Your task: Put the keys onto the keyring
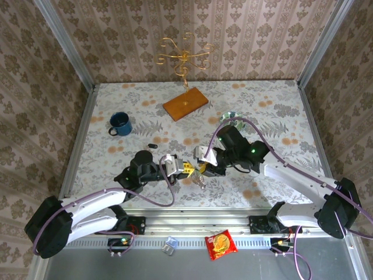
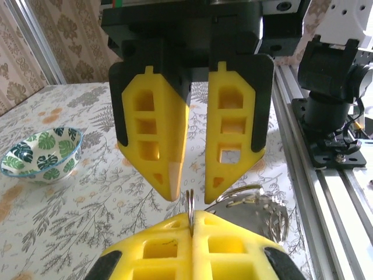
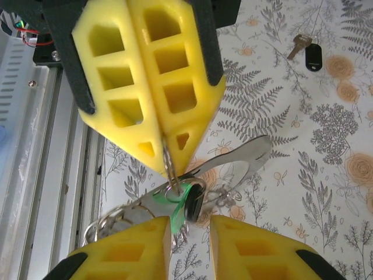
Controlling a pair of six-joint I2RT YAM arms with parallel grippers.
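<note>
Your left claw [image 3: 166, 166] is clamped on ring [image 3: 171, 175]; hold it steady. Your right claw [image 3: 189, 224] is apart beside green key [image 3: 178, 204]: regrip squarely.

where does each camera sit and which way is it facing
top external: above and behind the arms, looking down at the table; both arms show, left gripper and right gripper close together.
left wrist: on the left arm, facing the right gripper past its shut fingers.
right wrist: on the right arm, facing the left gripper past its parted fingers.
shared: both wrist views show the keyring the left gripper pinches.
</note>
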